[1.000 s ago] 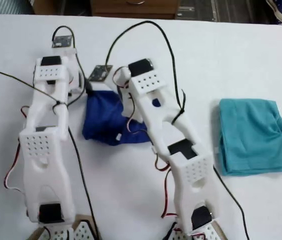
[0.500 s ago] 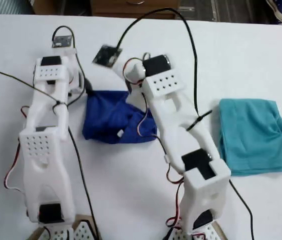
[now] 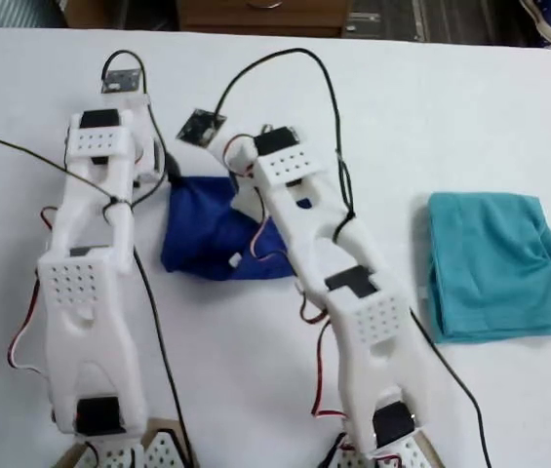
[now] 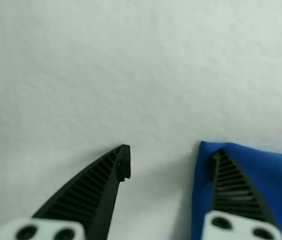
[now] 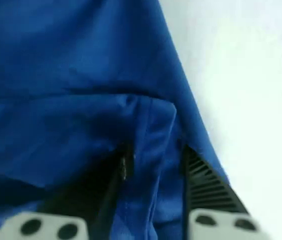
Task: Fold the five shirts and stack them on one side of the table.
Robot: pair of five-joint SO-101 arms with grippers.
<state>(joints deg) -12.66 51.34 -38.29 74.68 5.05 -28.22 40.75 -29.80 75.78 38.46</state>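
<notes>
A crumpled blue shirt [image 3: 207,234] lies mid-table between the two arms. My left gripper [image 4: 170,160] is open at the shirt's far left corner, with one finger [image 4: 108,175] on bare table. Its other finger [image 4: 230,180] lies over the blue cloth [image 4: 275,190]. In the high view the right arm [image 3: 304,214] stretches over the shirt. My right gripper [image 5: 155,160] is low on the blue shirt [image 5: 71,75], with a raised fold of cloth between its open fingers. A folded teal shirt [image 3: 494,263] lies at the right side of the table.
The white table [image 3: 451,107] is bare at the far right and along the front between the arms. Black cables [image 3: 324,88] loop above the right arm. A small board [image 3: 200,125] hangs just beyond the blue shirt, and another [image 3: 121,80] hangs above the left arm.
The right arm swung to the right, drawing the blue shirt's right edge out, then came back left over the shirt. The left arm has stayed put.
</notes>
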